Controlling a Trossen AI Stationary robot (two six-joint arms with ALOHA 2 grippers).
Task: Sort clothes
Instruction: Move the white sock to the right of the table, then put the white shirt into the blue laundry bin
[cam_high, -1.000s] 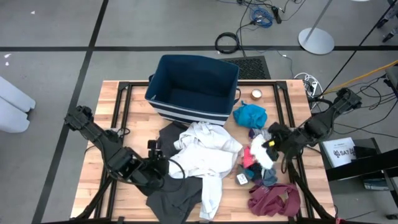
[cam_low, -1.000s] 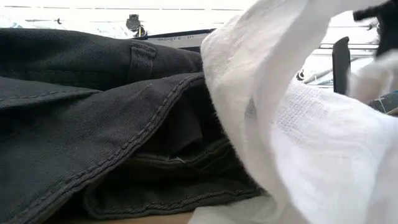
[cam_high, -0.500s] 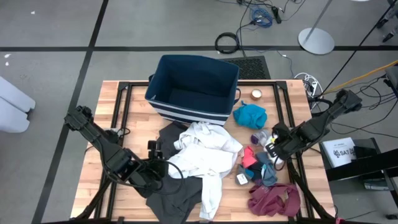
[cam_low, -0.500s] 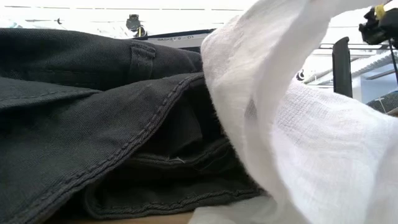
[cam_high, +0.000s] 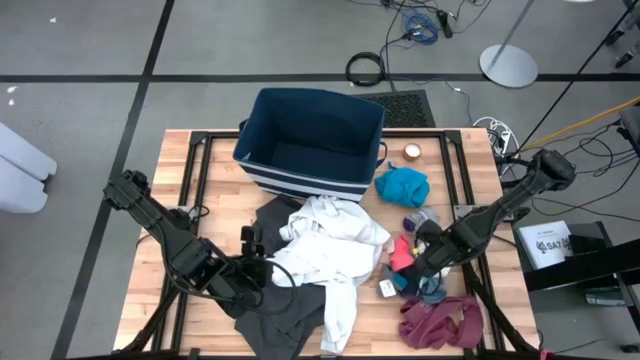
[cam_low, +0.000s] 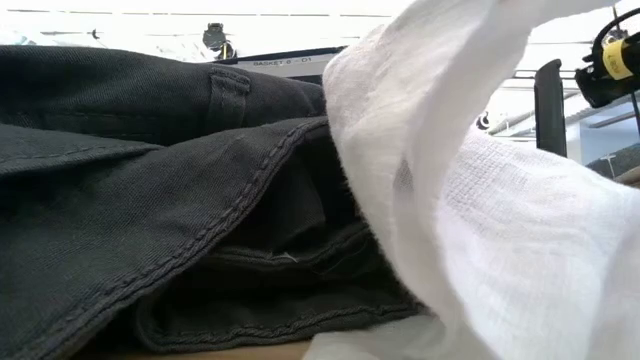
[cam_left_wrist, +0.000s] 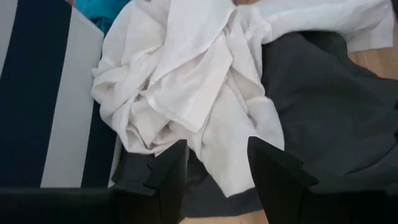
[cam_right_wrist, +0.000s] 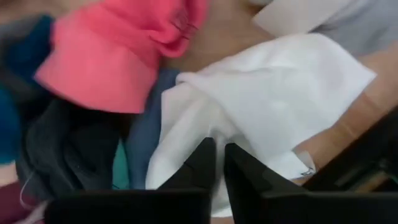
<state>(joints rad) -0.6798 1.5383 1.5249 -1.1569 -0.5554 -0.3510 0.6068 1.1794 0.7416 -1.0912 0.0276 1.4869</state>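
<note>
- The clothes lie loose on the table (cam_high: 200, 150) in front of the dark blue striped bin (cam_high: 310, 140), which looks empty — sorting is barely begun, I judge.
- The white top (cam_high: 325, 240) is heaped over the dark grey garment (cam_high: 275, 315) at the middle; a bright blue top (cam_high: 402, 185) sits beside the bin, and the maroon top (cam_high: 440, 320) lies at the near right edge.
- The right gripper (cam_high: 408, 275) is down in the small pile of red, white and grey-blue pieces, laying the white one down. Its fingers stand nearly together, a thin gap between them, holding the white piece (cam_right_wrist: 261, 106); a red piece (cam_right_wrist: 106, 56) lies just ahead.
- The left gripper (cam_high: 252, 268) waits at the white top's edge, fingers apart and empty, the fabric just beyond them.
</note>
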